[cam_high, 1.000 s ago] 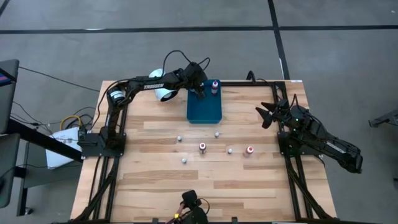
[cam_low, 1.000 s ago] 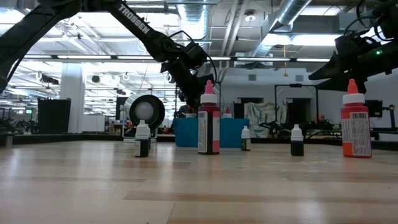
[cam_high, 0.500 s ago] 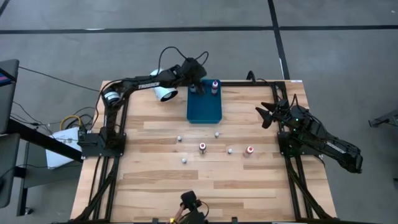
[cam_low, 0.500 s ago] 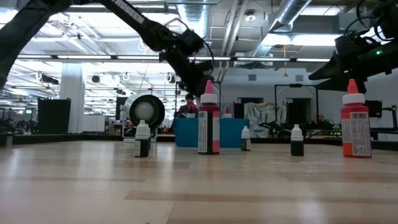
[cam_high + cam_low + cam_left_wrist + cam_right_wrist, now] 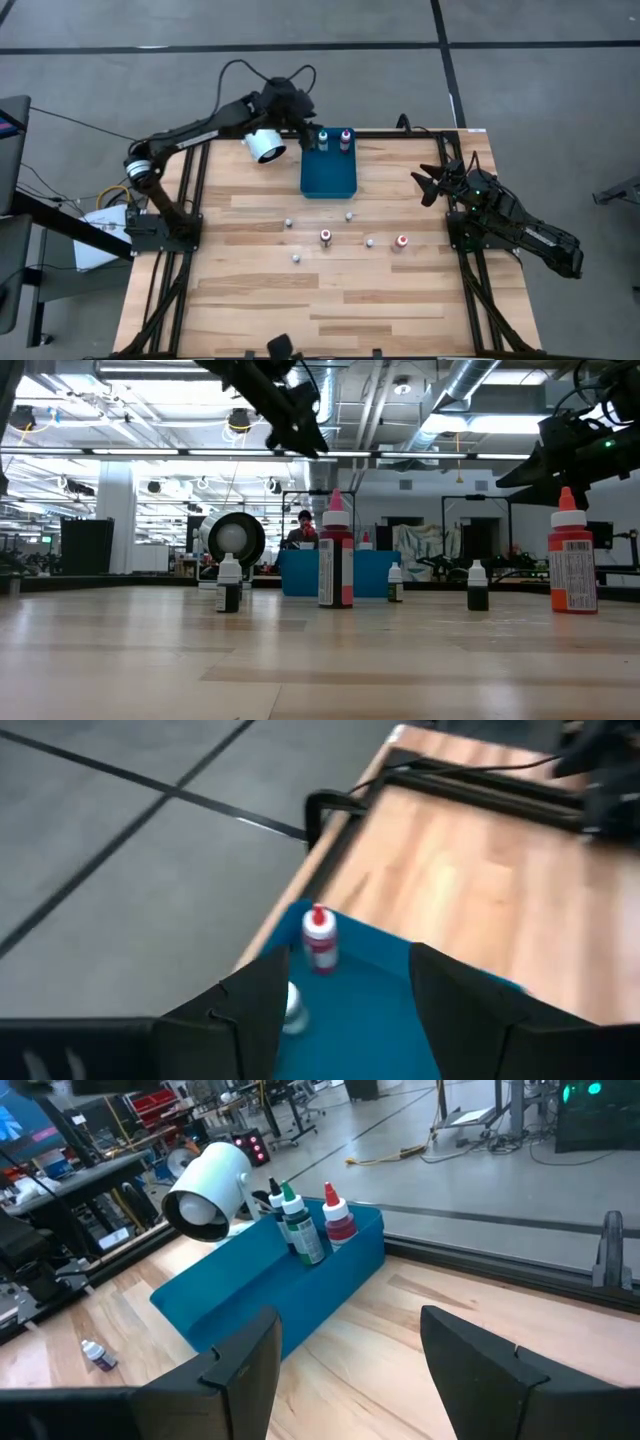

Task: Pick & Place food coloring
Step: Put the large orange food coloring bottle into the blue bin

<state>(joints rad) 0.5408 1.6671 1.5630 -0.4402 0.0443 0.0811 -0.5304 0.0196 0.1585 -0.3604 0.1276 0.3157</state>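
Note:
The blue tray [image 5: 329, 175] lies at the table's far middle. Three food coloring bottles stand in its far end: a black-topped one, a green-topped one [image 5: 322, 137] and a pink-topped one [image 5: 346, 137]. More bottles stand on the wood nearer the front: a pink one [image 5: 325, 236], a red one [image 5: 401, 241] and several tiny white ones [image 5: 288, 222]. My left gripper [image 5: 300, 127] hangs open high above the tray's far left corner, with nothing between its fingers [image 5: 250, 1015]. My right gripper [image 5: 424, 186] waits open at the table's right side, also with nothing in it [image 5: 350, 1370].
A large white cylinder [image 5: 264, 147] lies on its side just left of the tray's far end. The arms' dark frames run along the table's left [image 5: 190, 200] and right [image 5: 462, 215] edges. Bare wood lies between the tray and the scattered bottles.
My left gripper has risen from low at the tray's far end to high above it and has drawn back toward the table's far left. The green-topped bottle that it hid now stands clear in the tray beside the pink-topped one.

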